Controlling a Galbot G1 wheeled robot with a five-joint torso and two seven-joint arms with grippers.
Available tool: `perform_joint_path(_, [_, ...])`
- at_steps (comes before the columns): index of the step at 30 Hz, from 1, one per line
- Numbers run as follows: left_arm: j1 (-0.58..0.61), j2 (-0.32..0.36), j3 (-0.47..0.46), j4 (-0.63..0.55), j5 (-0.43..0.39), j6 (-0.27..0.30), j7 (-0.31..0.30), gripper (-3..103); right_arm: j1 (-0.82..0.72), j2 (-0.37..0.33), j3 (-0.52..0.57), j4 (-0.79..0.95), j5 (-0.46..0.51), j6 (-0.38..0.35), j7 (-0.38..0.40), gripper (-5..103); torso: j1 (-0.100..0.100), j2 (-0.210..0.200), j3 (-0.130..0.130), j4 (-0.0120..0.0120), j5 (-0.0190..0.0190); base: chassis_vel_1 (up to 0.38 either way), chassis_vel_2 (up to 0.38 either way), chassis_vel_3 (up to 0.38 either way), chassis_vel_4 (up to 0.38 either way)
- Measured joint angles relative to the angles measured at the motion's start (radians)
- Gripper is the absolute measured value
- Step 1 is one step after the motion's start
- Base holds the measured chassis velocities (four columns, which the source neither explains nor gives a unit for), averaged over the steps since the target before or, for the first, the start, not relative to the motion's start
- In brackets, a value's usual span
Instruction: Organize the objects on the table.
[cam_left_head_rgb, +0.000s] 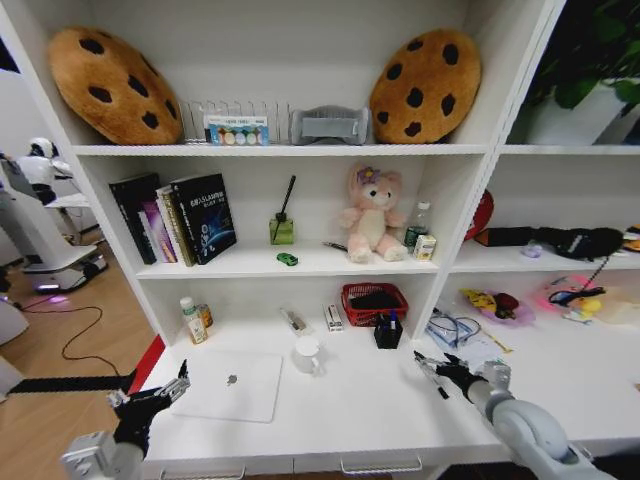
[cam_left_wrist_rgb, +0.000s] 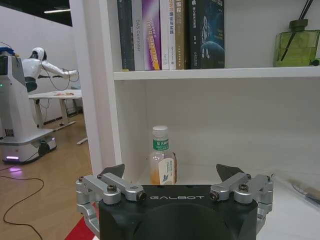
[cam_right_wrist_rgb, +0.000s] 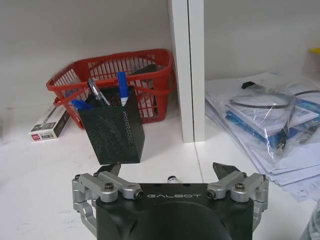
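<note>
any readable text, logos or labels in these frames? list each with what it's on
"GALBOT": on the left gripper, body plate in the left wrist view.
"GALBOT": on the right gripper, same plate in the right wrist view.
Apple logo, no words: on the laptop lid.
Too small or blurred: book spines, bottle label, small white box, boxes on the top shelf.
</note>
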Motion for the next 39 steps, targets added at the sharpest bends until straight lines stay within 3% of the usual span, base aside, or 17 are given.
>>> perform_joint_path(6, [0.0,0.0,0.0,0.0,0.0,0.0,0.0,100,0.029,0.003,-0.031,-0.052,-0.005,0.0,-0.014,100,0.0,0.0,0.0,-0.0001,0.0,0.0,0.0,0.0,0.0])
perform_joint_path(10, [0.0,0.0,0.0,0.0,0.0,0.0,0.0,100,0.058,0.008,-0.052,-0.114,-0.008,-0.001,-0.075,103,0.0,0.0,0.0,0.0,-0.0001,0.0,0.0,0.0,0.0])
perform_joint_path(15, [0.0,0.0,0.0,0.0,0.0,0.0,0.0,100,0.075,0.011,-0.07,-0.152,-0.011,-0.001,-0.102,94,0.0,0.0,0.0,-0.0001,0.0001,0.0,0.0,0.0,0.0])
perform_joint_path(22, [0.0,0.0,0.0,0.0,0.0,0.0,0.0,100,0.089,0.012,-0.072,-0.159,-0.013,-0.005,-0.136,61,0.0,0.0,0.0,0.0,-0.0001,0.0,0.0,0.0,0.0])
perform_joint_path(24, [0.0,0.0,0.0,0.0,0.0,0.0,0.0,100,0.089,0.012,-0.072,-0.16,-0.013,-0.005,-0.137,61,0.0,0.0,0.0,0.0,0.0,0.0,0.0,0.0,0.0])
perform_joint_path(27, [0.0,0.0,0.0,0.0,0.0,0.0,0.0,100,0.09,0.016,-0.073,-0.163,-0.013,-0.004,-0.131,45,0.0,0.0,0.0,0.0,0.0,0.0,0.0,0.0,0.0])
perform_joint_path(30, [0.0,0.0,0.0,0.0,0.0,0.0,0.0,100,0.091,0.017,-0.073,-0.165,-0.013,-0.003,-0.13,40,0.0,0.0,0.0,0.0,0.0,0.0,0.0,0.0,0.0])
perform_joint_path(33, [0.0,0.0,0.0,0.0,0.0,0.0,0.0,100,0.091,0.018,-0.072,-0.166,-0.004,-0.003,-0.118,24,0.0,0.0,0.0,0.0,0.0,0.0,0.0,0.0,0.0])
perform_joint_path(39, [0.0,0.0,0.0,0.0,0.0,0.0,0.0,100,0.09,0.019,-0.068,-0.165,0.001,-0.003,-0.107,8,0.0,0.0,0.0,0.0001,-0.0005,0.0,0.0,0.0,0.0])
